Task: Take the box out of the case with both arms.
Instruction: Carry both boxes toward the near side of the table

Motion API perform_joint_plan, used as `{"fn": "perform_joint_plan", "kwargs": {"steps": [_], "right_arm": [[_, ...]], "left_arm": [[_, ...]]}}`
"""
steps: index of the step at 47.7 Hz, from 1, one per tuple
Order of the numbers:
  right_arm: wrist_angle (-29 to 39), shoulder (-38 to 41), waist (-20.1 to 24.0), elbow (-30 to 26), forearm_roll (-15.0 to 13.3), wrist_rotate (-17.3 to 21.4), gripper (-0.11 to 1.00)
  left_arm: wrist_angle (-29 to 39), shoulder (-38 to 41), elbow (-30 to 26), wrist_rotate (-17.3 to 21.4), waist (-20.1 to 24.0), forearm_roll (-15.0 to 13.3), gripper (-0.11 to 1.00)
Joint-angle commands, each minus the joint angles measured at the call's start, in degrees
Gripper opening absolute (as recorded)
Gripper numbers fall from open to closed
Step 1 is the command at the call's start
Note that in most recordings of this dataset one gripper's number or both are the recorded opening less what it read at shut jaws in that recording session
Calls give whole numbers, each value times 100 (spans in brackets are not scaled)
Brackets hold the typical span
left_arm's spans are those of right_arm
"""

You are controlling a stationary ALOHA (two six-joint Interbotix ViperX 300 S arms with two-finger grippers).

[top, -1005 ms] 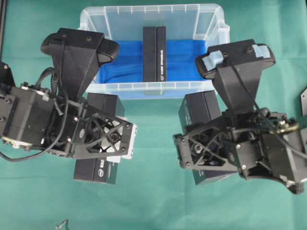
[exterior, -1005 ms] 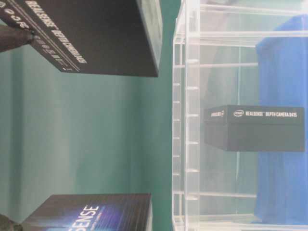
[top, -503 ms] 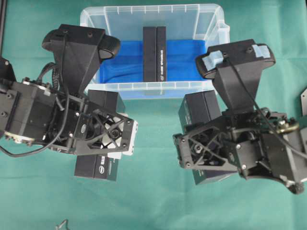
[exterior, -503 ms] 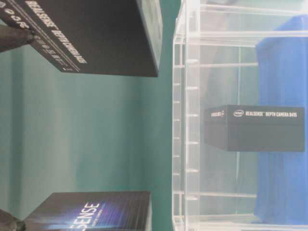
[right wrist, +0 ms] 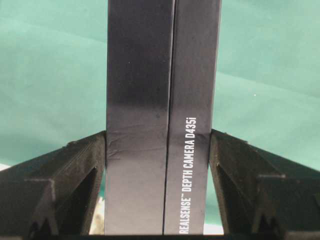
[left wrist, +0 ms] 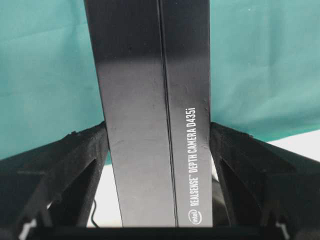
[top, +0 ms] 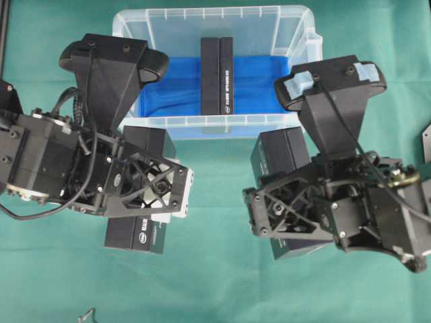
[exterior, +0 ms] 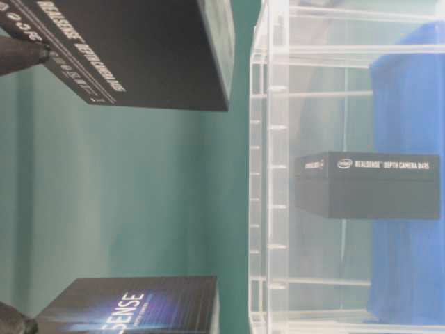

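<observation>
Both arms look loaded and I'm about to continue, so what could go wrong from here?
1. The left gripper and right gripper each clamp a black box only by its broad faces; a quick swing might let one slip.
2. A third box stands in the case; with both grippers full, neither can take it before setting its load down.
3. The held boxes hang close to the case's front wall, so a careless move could bump it.

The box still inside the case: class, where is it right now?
In the overhead view, the box stands mid-case on the blue sheet, between both arms.
</observation>
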Motion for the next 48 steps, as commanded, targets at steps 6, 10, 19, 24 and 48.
{"fn": "perform_joint_plan", "kwargs": {"steps": [6, 10, 19, 24, 48], "right_arm": [[0, -9, 9, -44, -44, 9, 67], [0, 79, 9, -9, -44, 9, 67], [-105, 290, 26, 176, 9, 26, 67], [-229, 378, 26, 325, 18, 79, 67], [-1960, 448, 44, 1934, 62, 668, 67]], "left_arm": [[-44, -62, 114, -26, 9, 26, 64], [-88, -62, 299, -62, -9, 62, 64], [-729, -62, 853, -387, -141, 105, 64], [-1134, -79, 1222, -589, -220, 132, 64], [-2584, 62, 2628, -932, -246, 211, 64]]}}
